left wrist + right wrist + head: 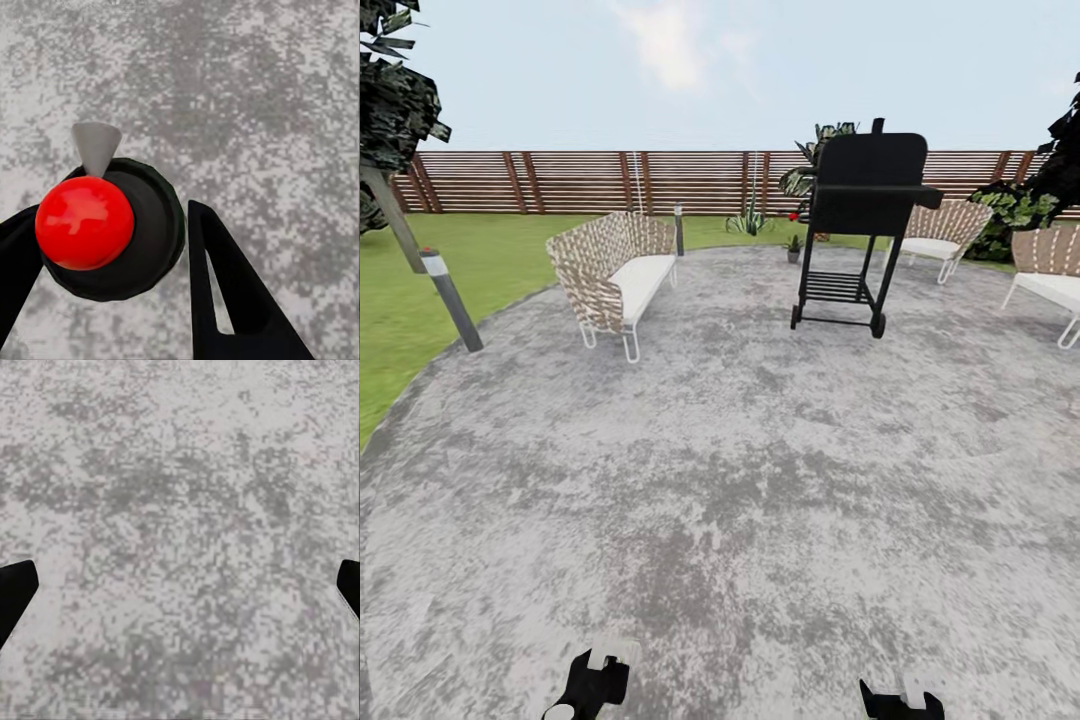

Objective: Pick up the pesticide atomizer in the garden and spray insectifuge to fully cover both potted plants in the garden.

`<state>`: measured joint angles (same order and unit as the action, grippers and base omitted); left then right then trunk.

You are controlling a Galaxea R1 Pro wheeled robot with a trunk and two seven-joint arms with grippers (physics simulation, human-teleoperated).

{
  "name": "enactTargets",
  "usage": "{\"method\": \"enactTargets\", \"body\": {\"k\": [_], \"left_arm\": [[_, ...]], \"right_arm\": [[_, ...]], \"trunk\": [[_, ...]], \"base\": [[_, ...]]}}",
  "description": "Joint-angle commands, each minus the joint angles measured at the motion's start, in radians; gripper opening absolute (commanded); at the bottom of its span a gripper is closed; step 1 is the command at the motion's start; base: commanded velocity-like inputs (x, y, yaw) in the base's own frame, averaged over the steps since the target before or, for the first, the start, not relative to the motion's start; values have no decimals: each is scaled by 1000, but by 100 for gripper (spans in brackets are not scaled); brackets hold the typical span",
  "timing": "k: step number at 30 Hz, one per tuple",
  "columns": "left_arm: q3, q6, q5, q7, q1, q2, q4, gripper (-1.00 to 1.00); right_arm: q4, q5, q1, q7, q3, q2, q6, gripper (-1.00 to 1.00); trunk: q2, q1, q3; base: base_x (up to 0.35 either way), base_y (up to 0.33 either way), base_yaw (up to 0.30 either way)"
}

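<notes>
We hold the pesticide atomizer [105, 229] in the closed left gripper [112, 255], lower left of frame; rigid, light, likely slick, so grip mid-body. Right gripper [180, 592] spread wide, empty. One potted plant [793, 245] upper centre, near the paving's far edge.

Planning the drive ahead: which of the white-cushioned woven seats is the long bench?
The woven seat left of the black grill; it is long, while the two on the right are single chairs.

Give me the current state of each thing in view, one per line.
Left gripper: shut on the pesticide atomizer, fingers at both sides.
Pesticide atomizer: held, red top toward the camera, above the paving.
Right gripper: open, nothing between its fingers.
Potted plant: upright, far ahead beside the grill.
</notes>
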<state>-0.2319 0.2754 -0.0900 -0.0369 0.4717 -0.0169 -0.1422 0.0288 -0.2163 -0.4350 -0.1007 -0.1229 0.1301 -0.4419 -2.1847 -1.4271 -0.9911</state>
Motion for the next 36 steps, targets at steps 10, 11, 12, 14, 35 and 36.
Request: {"method": "enactTargets", "body": {"k": [10,11,12,14,35,36], "left_arm": [[-9,4,-9,-4,0,0,1,-100],[-9,4,-9,-4,1,0,1,-100],[-9,4,-8,-4,1,0,1,-100],[-9,4,-8,-4,1,0,1,-100],[-9,4,-8,-5,1,-1,1,-100],[-9,4,-8,-5,1,0,1,-100]], "right_arm": [[-1,-11,-1,-5,-6,3,-4,100],[-1,-11,-1,-5,-6,3,-4,100],[-1,-11,-1,-5,-6,3,-4,100],[-1,-11,-1,-5,-6,3,-3,100],[-1,-9,-1,-5,-8,0,-3,100],[-1,-9,-1,-5,-8,0,-3,100]], "trunk": [[0,0,-1],[0,0,-1],[0,0,-1],[0,0,-1],[0,0,-1],[0,0,-1]], "base": [[337,0,0],[338,0,0],[338,0,0],[338,0,0],[339,0,0],[339,0,0]]}}
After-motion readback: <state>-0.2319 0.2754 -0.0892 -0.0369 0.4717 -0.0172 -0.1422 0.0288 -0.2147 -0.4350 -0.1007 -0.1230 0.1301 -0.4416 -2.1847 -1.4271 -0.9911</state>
